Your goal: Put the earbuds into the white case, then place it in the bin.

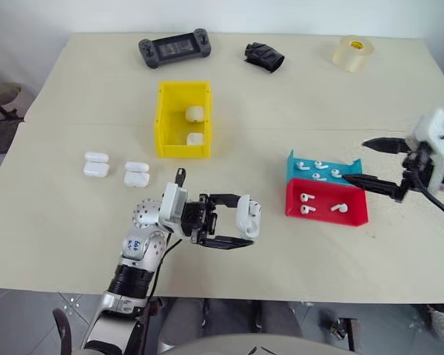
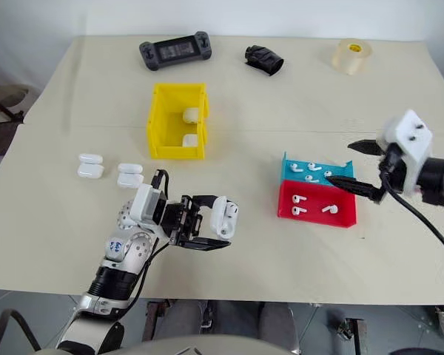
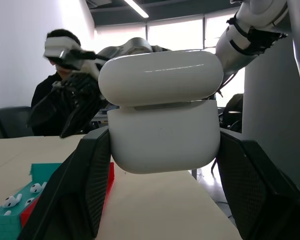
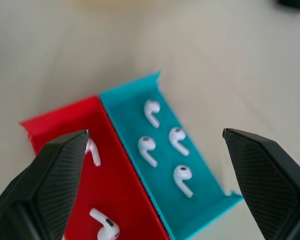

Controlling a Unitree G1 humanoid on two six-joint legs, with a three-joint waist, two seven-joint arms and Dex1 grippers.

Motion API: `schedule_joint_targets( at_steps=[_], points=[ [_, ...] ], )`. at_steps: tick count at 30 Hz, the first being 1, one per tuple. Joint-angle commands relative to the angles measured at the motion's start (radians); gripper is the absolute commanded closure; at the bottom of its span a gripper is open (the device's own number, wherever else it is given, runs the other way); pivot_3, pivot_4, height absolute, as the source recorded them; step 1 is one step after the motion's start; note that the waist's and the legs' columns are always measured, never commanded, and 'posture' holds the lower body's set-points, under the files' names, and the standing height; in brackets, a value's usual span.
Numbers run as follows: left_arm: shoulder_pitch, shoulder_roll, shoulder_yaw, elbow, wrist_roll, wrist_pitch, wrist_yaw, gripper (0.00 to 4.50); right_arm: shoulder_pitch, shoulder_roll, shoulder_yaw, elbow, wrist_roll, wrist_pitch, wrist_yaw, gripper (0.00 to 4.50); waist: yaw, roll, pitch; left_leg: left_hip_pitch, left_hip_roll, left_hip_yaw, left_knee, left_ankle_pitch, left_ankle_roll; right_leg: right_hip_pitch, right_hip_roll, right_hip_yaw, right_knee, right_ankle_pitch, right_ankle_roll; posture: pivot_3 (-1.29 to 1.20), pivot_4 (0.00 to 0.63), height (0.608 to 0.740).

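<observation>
Near the table's front middle, my left gripper (image 1: 244, 220) is shut on the white case (image 1: 249, 216), holding it above the tabletop; up close the case (image 3: 162, 112) sits between both fingers with its lid on top. My right gripper (image 1: 356, 160) hangs open over the right end of the two trays. Several earbuds (image 1: 320, 165) lie in the blue tray (image 1: 292, 159), and three more earbuds (image 1: 305, 197) lie in the red tray (image 1: 355, 216). Between the open fingers of my right gripper (image 4: 155, 133) the blue tray's earbuds (image 4: 147, 149) show. The yellow bin (image 1: 165, 122) stands further back with two white cases (image 1: 195, 114) inside.
Two more white cases (image 1: 96, 164) lie on the table left of my left arm. Along the far edge are a handheld game console (image 1: 175, 49), a black crumpled object (image 1: 264, 56) and a tape roll (image 1: 353, 53). A seated person (image 3: 60, 100) is beyond the table.
</observation>
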Motion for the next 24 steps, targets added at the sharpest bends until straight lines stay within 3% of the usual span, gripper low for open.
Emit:
schedule_joint_targets(
  at_steps=[1,4,11,24],
  points=[
    [0.007,-0.011,-0.013,-0.045,0.000,-0.010,0.017,1.70,-0.182,0.010,0.186,0.209,-0.194,-0.091,0.119,0.01,-0.004,0.000,0.000,-0.001,-0.001,0.000,0.001,-0.001,0.001,-0.001,-0.001,0.000,0.000,0.001,0.001,0.00,0.150,0.740],
    [0.013,-0.013,-0.017,-0.057,0.001,-0.012,0.030,1.70,-0.338,0.061,0.315,0.417,-0.347,-0.242,0.197,0.01,-0.007,0.000,0.000,-0.008,-0.002,0.002,0.003,-0.001,0.001,-0.007,-0.001,0.000,0.000,0.002,0.004,0.00,0.150,0.740],
    [0.019,-0.011,-0.019,-0.071,0.001,-0.015,0.050,1.70,-0.576,0.191,0.378,0.795,-0.499,-0.401,0.254,0.01,-0.007,0.000,0.000,-0.011,-0.001,0.004,0.005,0.000,0.001,-0.014,-0.001,0.000,0.008,0.002,0.005,0.00,0.150,0.740],
    [0.019,-0.015,-0.025,-0.083,0.005,-0.024,0.083,1.70,-0.635,0.268,0.391,0.993,-0.640,-0.567,0.314,0.01,-0.009,0.000,0.000,-0.012,-0.001,0.005,0.006,0.000,0.001,-0.015,-0.001,0.000,0.010,0.002,0.005,0.00,0.150,0.740]
  ],
)
